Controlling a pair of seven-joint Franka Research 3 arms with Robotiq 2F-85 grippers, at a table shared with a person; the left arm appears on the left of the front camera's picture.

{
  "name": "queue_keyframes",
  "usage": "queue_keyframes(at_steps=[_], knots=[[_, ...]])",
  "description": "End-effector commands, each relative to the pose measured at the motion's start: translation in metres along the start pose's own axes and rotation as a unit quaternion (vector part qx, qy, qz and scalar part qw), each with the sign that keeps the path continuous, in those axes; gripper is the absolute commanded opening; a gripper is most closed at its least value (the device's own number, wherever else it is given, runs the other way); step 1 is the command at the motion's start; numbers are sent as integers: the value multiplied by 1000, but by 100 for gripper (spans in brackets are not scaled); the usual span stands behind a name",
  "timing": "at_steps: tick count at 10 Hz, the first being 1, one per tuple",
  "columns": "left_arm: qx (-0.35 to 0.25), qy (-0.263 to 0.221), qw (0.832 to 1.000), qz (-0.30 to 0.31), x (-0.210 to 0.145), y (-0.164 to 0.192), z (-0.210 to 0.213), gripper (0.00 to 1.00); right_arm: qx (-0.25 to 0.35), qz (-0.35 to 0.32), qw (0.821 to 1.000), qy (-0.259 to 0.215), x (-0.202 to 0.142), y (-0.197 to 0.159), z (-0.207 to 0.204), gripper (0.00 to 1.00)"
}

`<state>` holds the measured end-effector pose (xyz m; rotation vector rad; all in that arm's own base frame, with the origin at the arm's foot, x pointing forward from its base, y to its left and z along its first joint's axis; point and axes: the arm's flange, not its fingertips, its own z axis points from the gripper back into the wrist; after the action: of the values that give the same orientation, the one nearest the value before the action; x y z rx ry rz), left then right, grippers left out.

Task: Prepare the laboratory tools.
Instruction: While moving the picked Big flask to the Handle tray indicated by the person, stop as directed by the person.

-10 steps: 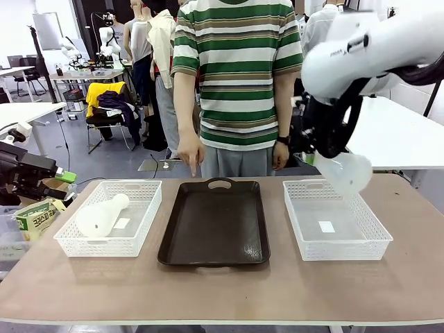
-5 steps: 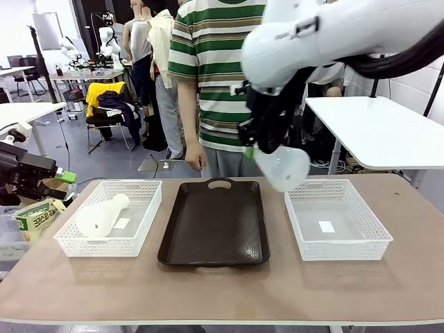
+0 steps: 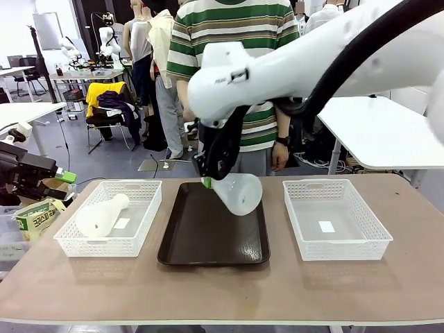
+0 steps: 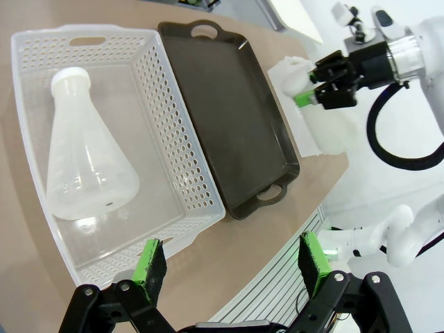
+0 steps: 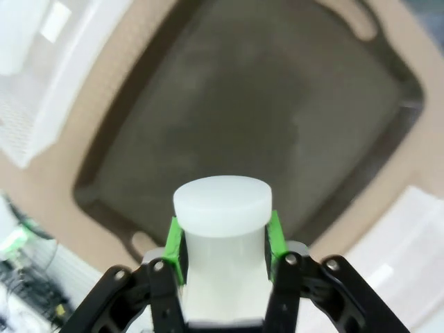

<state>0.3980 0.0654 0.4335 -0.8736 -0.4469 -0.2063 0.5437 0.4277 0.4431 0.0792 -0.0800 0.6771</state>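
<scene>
Right gripper clamps one flask by its neck, tilted over the tray and not yet down; second flask lies in the left basket, left gripper wide and empty.

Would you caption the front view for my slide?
Right end effector holds a tilted flask above the tray; second flask lies in a basket.

The right end effector sweeps from the worktop's right side to its middle, gripping the flask by the neck. A second ago it hung over the right-hand basket. Now the flask hangs tilted above the far half of the dark tray, a little lower, and the arm crosses in front of the person.
</scene>
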Motion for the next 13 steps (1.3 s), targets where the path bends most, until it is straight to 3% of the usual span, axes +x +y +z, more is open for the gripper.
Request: queue_keyframes(at_steps=[1,4,13], knots=[[-9,-7,1000,-3,0,1,1,100,-16,-6,1000,11,33,1,-13,0],[-9,-7,1000,-3,0,1,1,100,-10,-26,999,38,47,-7,-43,0],[-9,-7,1000,-3,0,1,1,100,0,-16,999,36,39,-14,-55,0]])
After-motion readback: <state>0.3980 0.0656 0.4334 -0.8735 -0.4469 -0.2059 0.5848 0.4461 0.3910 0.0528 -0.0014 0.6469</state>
